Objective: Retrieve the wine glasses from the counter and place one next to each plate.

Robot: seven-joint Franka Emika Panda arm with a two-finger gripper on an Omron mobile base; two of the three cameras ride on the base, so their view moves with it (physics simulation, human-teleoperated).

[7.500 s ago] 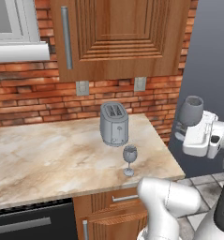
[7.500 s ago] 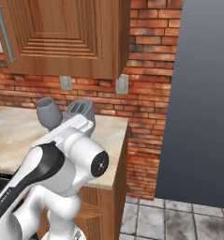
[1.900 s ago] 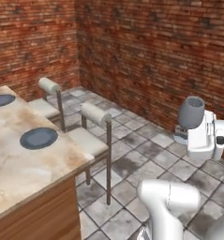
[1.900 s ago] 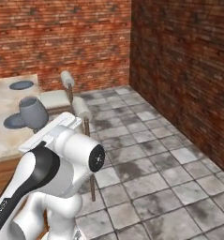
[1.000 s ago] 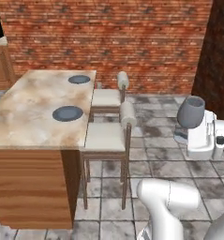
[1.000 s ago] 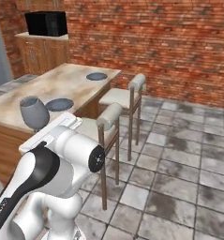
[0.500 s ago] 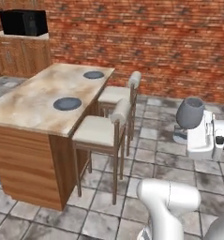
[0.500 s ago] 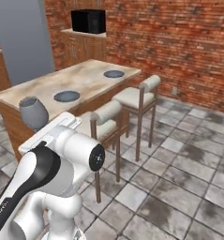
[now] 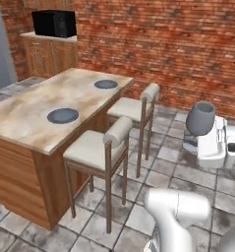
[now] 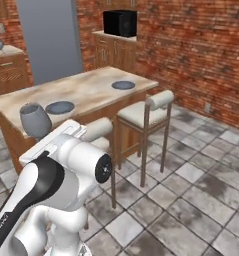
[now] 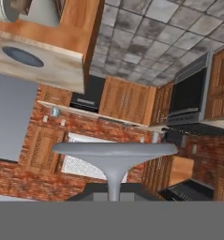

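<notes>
Carrying a small stemmed wine glass of grey translucent glass (image 9: pixel 200 118), the two-finger gripper (image 11: pixel 114 197) was closed on the thin stem, with the round foot spread just above the jaws in the hand view. The rounded bowl stood upright above the white hand at the right of the left base view, and at the left of the right base view (image 10: pixel 35 120), over the tiled floor and well apart from any surface.

Judged by its build, the glass was light, rigid, smooth and fragile; the stem was the proper place to hold it, and a slip or knock against stone would likely break it.

Outward from the glass, two cushioned wooden stools (image 9: pixel 107 143) stood along the near side of the marbled-top island (image 9: pixel 28 115). Two flat round dark grey-blue plates lay on the island, one nearer (image 9: pixel 63 115) and one farther (image 9: pixel 106 84), well apart. A black microwave (image 9: pixel 54 23) sat on a far wooden cabinet against the red brick wall (image 9: pixel 178 44).
</notes>
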